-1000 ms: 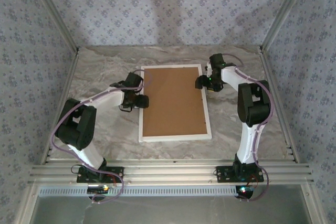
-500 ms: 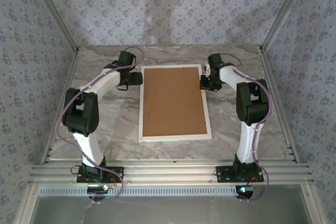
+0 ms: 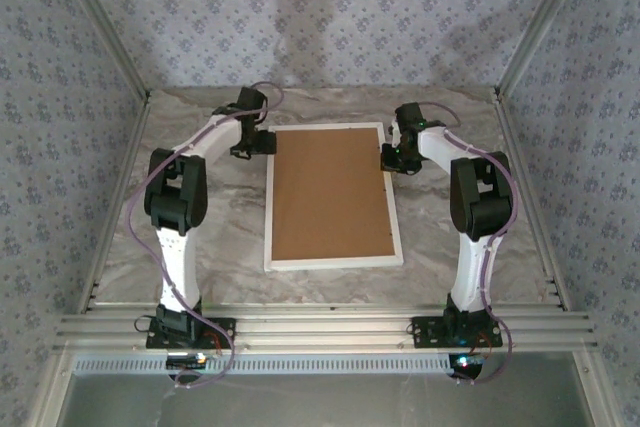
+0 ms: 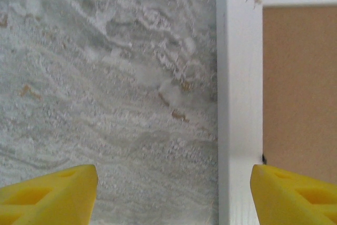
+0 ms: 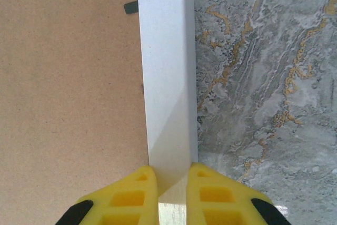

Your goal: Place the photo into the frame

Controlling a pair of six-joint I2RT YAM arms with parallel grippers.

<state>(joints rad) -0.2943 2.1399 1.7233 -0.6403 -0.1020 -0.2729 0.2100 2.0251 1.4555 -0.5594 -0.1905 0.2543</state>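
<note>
The white frame lies flat mid-table with a brown backing board filling it. The photo is hidden. My right gripper is at the frame's right rail near the far corner. In the right wrist view the right gripper is shut on that white rail, one yellow finger on each side. My left gripper is at the frame's far left corner. In the left wrist view the left gripper is open and straddles the left rail, holding nothing, with one finger over the marble and the other over the board.
The marble table top is bounded by patterned walls at the back and sides and by metal corner posts. An aluminium rail with both arm bases runs along the near edge. Bare marble lies on either side of the frame.
The left arm has swung from the middle of the frame's left side to its far left corner. The right gripper has closed onto the right rail.
</note>
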